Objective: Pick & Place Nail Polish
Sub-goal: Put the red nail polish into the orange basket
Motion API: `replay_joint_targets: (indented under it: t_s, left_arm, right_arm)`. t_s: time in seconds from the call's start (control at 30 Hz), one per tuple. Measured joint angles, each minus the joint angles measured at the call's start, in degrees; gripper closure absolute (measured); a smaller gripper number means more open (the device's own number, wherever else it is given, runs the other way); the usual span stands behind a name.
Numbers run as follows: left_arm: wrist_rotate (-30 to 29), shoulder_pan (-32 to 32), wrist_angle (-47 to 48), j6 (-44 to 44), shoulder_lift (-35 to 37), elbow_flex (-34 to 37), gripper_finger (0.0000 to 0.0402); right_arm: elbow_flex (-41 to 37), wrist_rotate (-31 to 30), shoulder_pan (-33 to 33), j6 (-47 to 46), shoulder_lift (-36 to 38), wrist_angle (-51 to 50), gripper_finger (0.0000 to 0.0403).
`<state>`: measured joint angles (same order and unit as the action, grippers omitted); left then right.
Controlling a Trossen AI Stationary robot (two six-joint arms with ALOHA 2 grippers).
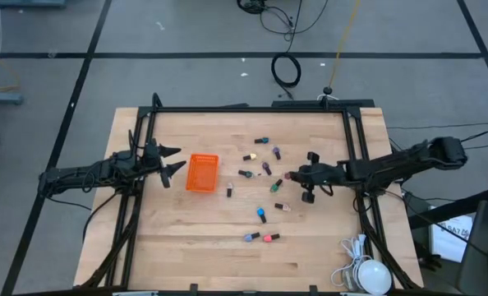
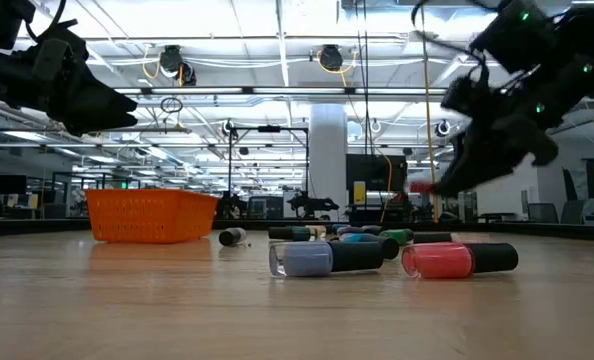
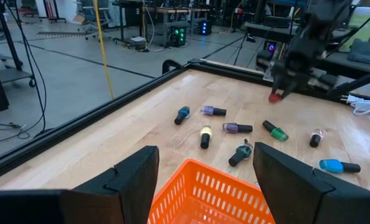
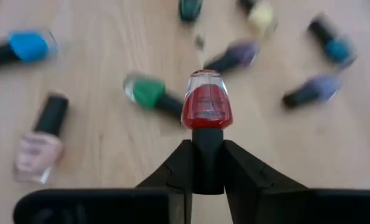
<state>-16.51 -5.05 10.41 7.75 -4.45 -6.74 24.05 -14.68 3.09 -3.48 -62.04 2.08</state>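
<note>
Currently the right gripper (image 4: pixel 207 163) pinches the dark cap of a small red glass nail polish bottle (image 4: pixel 204 108), lifted above the wooden surface (image 1: pixel 186 238). Carry it level toward the orange mesh basket (image 1: pixel 202 173), beneath the spread left gripper (image 1: pixel 173 159), releasing only once the left gripper has closed on it.

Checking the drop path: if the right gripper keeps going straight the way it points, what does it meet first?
Probably the table top, short of the orange basket. The right gripper, shut on a red nail polish bottle and raised off the table, points slantingly down among the loose bottles, though height is hard to judge.
</note>
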Motion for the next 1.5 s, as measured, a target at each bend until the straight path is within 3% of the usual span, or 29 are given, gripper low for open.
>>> replay_joint_targets:
  t_s: [0.27, 0.53, 0.9, 1.03, 1.17, 1.33, 1.5]
  left_arm:
    - [0.02, 0.01, 0.02, 0.0, 0.0, 0.01, 0.0144]
    - [0.0, -0.01, 0.01, -0.01, 0.0, 0.0, 0.0144]
    - [0.46, -0.05, -11.36, 1.5, -0.02, 0.0, 0.0144]
    - [0.21, -0.05, -11.41, 5.31, -0.02, 0.0, 0.0144]
    - [-0.62, -0.18, -11.59, 18.77, -0.9, 0.0, 0.0144]
    - [-0.07, 0.06, -19.24, 31.32, -9.12, 0.0, 0.0144]
    - [1.03, 2.17, -36.87, 34.54, -28.69, -0.02, 0.0144]
  right_arm:
    - [0.0, -6.25, -0.5, 13.17, 6.24, 9.61, 0.0354]
    - [0.02, -0.02, -1.92, 21.12, 4.46, 23.82, 0.0354]
    - [0.07, -0.06, -8.2, 25.79, -1.32, 26.61, 0.0354]
    - [0.07, -0.15, -8.68, 27.52, -3.52, 29.27, 0.0354]
    - [0.07, -0.17, -8.74, 32.22, -7.16, 35.17, 0.0354]
    - [0.63, -0.29, -8.74, 38.56, -12.33, 39.52, 0.0354]
    - [6.34, -1.75, -8.64, 41.73, -17.48, 38.87, 0.0354]
